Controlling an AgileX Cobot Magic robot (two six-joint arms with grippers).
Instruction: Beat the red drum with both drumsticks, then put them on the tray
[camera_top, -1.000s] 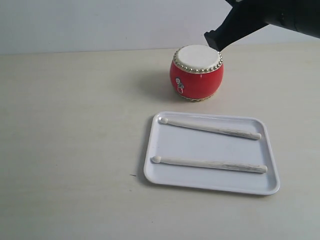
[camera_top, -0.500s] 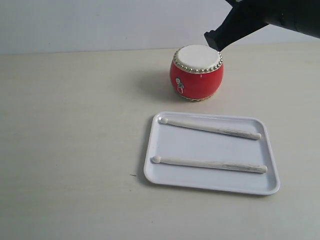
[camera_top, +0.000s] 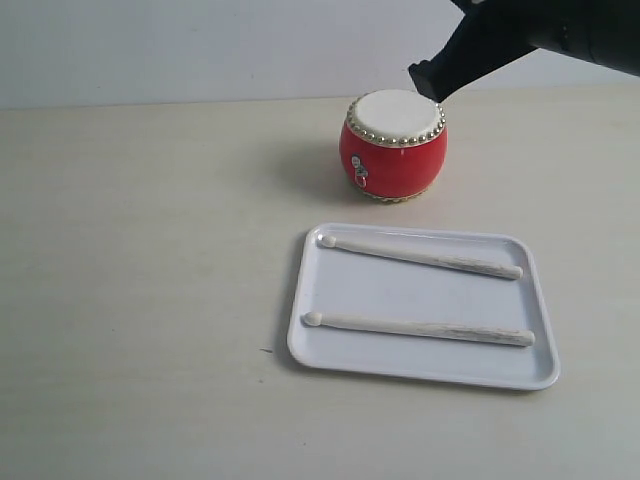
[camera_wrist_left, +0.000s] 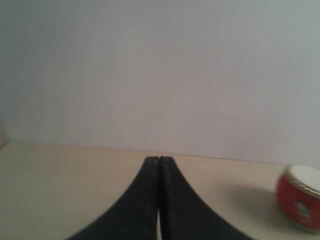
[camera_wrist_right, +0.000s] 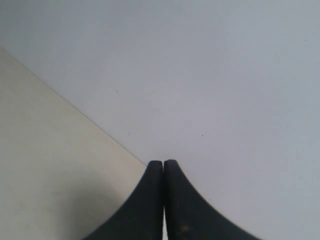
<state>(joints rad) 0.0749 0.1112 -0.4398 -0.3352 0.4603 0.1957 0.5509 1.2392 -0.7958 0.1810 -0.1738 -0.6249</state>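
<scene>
The red drum (camera_top: 393, 146) with its cream skin and gold studs stands on the table behind the white tray (camera_top: 420, 375). Two pale drumsticks lie across the tray, one at the back (camera_top: 420, 256) and one at the front (camera_top: 418, 328), tips to the left. My right gripper (camera_top: 428, 82) hangs shut and empty high above the table. In the right wrist view its jaws (camera_wrist_right: 163, 163) are pressed together, facing the wall. My left gripper (camera_wrist_left: 158, 159) is shut with nothing in it, and the red drum (camera_wrist_left: 301, 204) shows far off to one side. The exterior view does not show the left arm.
A pale beige table (camera_top: 140, 300) stretches wide to the left of the tray and drum. A plain grey wall (camera_top: 200, 50) backs the table.
</scene>
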